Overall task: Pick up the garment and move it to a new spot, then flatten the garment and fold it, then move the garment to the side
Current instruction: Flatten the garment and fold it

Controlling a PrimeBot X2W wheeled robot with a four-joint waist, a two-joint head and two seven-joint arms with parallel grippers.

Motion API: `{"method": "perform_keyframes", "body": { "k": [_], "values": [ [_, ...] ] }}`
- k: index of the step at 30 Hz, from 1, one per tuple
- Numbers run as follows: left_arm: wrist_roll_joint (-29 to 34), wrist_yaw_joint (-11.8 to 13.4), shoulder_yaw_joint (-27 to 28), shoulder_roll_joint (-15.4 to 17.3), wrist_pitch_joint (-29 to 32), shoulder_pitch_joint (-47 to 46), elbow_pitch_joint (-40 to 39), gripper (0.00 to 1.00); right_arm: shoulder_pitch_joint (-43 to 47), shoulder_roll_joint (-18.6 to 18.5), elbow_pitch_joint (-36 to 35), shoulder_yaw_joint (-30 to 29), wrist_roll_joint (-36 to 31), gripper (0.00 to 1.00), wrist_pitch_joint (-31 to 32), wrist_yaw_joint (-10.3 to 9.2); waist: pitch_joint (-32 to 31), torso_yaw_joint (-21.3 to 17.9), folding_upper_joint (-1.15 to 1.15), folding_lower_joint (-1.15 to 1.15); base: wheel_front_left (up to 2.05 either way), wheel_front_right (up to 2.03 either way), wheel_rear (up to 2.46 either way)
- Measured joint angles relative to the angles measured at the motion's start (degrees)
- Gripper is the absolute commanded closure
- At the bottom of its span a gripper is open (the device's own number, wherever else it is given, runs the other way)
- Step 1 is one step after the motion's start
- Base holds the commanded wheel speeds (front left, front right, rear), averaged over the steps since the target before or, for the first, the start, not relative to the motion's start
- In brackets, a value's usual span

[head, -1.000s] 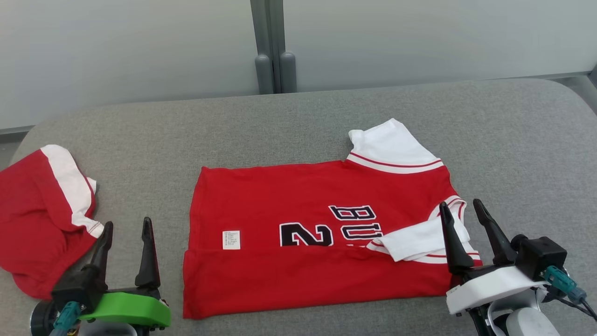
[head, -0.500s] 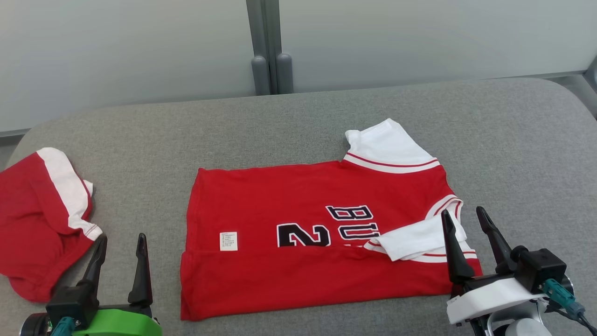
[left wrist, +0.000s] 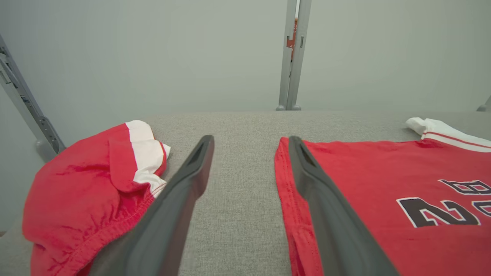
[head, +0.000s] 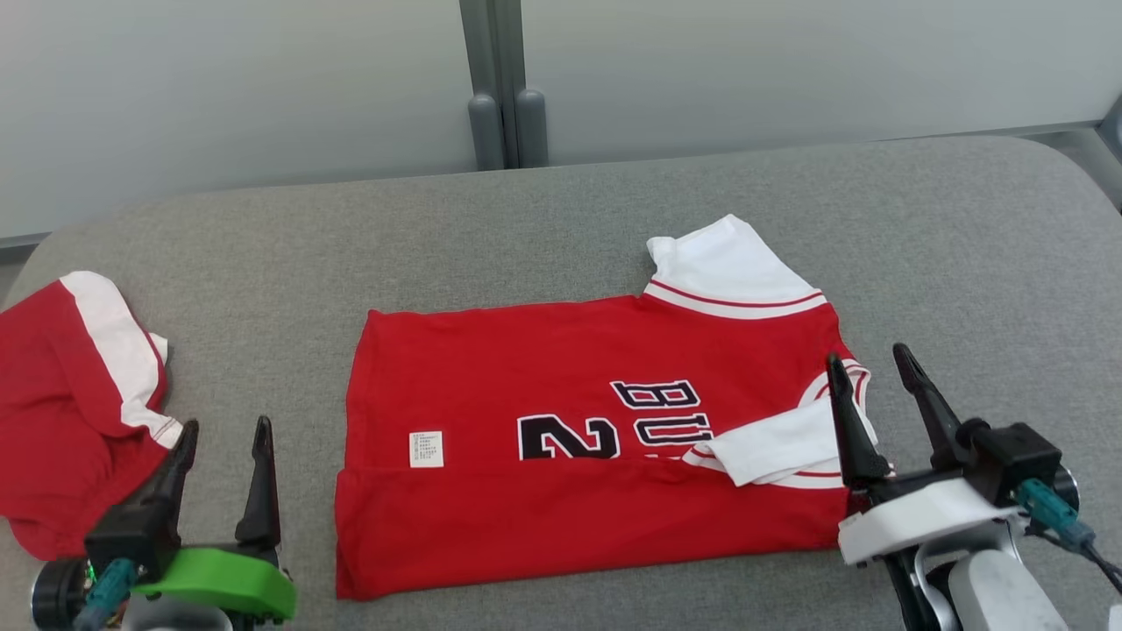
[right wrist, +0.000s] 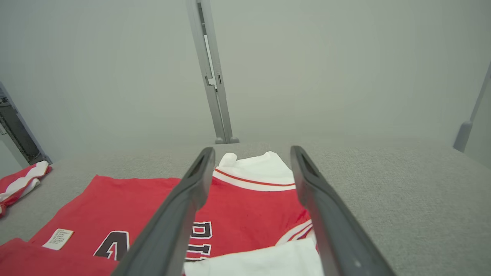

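Note:
The garment (head: 570, 386) is a red jersey with white sleeves and dark lettering, lying flat on the grey padded surface (head: 561, 219) with its near long edge folded over. My left gripper (head: 225, 423) is held open above bare surface just left of the jersey's hem. In the left wrist view the jersey (left wrist: 383, 176) lies beside the right finger of the open left gripper (left wrist: 250, 138). My right gripper (head: 867, 354) is open over the jersey's collar end, nothing between its fingers. The right wrist view shows the right gripper (right wrist: 252, 148) with jersey (right wrist: 245, 214) and a white sleeve below.
A second red and white piece of clothing (head: 70, 412) lies crumpled at the surface's left edge, close to my left gripper, seen as well in the left wrist view (left wrist: 88, 184). Pale wall panels with a grey post (head: 495, 88) stand behind the surface. Bare grey surface stretches far and right.
The head camera has shifted slightly. My right gripper has moved a little forward over the jersey's collar end. My left gripper has drawn back slightly. Both stay open and the jersey lies unmoved.

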Motion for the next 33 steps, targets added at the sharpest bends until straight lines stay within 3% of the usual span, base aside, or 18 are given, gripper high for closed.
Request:
{"method": "perform_keyframes", "body": {
  "k": [7, 14, 24, 33],
  "values": [
    [-3.2, -0.1, -6.7, 4.9, 1.0, -11.9, 4.9, 0.0, -12.3, -3.0, 7.6, 1.5, 0.3, 0.0, 0.5, 0.0, 2.8, 0.1, 0.0, 0.0, 0.0, 0.0, 0.0],
    [-13.9, -0.2, -16.9, 10.4, 6.2, -26.4, 10.2, 0.0, -27.4, -5.3, 18.9, 2.6, 2.3, 0.0, 6.4, 0.01, 7.3, 0.5, 0.0, 0.0, 0.0, 0.0, 0.0],
    [-33.8, -0.2, -29.7, 16.6, 21.0, -41.5, 15.1, 0.0, -47.0, -6.9, 33.9, 7.3, 5.4, 0.0, 15.0, 0.01, 15.2, 0.6, 0.0, 0.01, 0.0, 0.0, 0.0],
    [-43.9, -0.2, -38.6, 20.0, 30.1, -47.4, 17.2, 0.0, -57.9, -6.7, 45.2, 12.2, 6.1, 0.0, 15.6, 0.01, 20.8, 0.6, 0.0, 0.01, 0.0, 0.0, 0.0]
  ]
}}
